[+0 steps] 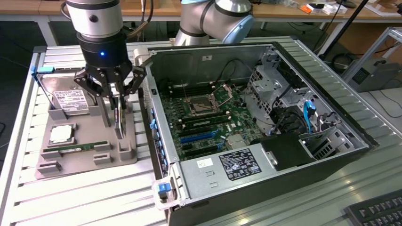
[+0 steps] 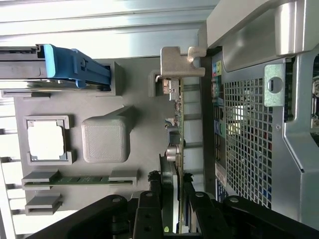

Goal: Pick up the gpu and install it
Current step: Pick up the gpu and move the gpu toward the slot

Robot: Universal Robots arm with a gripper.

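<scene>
The gpu [image 1: 119, 123] is a thin dark card held edge-on above the grey holder [image 1: 82, 160], on the side nearest the computer case. In the wrist view the gpu [image 2: 178, 124] runs away from the fingers, and its silvery end bracket [image 2: 180, 60] is at the far end. My gripper [image 1: 116, 107] hangs straight down over the holder. Its black fingers [image 2: 158, 201] sit on both flat faces of the card, and the gripper [image 2: 173, 199] is shut on it. The card's lower edge hangs clear of the holder.
The open computer case [image 1: 270, 52] lies at the exterior view's right, showing the motherboard [image 1: 207, 125] with blue slots [image 1: 195, 139]. The holder carries a hard drive [image 1: 69, 100], a CPU [image 1: 61, 134] and a green RAM stick [image 1: 78, 148]. A keyboard [image 1: 377, 212] sits at the near right corner.
</scene>
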